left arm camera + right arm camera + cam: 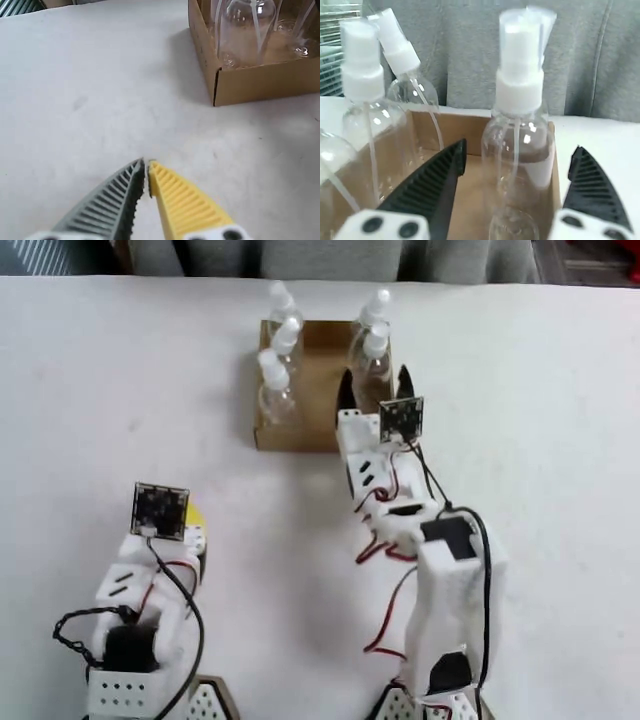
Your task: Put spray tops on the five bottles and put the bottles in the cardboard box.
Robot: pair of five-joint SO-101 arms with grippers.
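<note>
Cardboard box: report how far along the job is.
Done: five clear plastic bottles with white spray tops stand in the brown cardboard box. In hand: right pincer open astride the near right bottle; left pincer shut over the white table. Remaining: apparently just pulling clear.

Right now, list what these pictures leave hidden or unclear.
- High view: base of the near right bottle, behind the right gripper.
- Left wrist view: upper halves of the boxed bottles, cut off at the picture's edge.
- Right wrist view: one edge bottle, mostly cut off.
</note>
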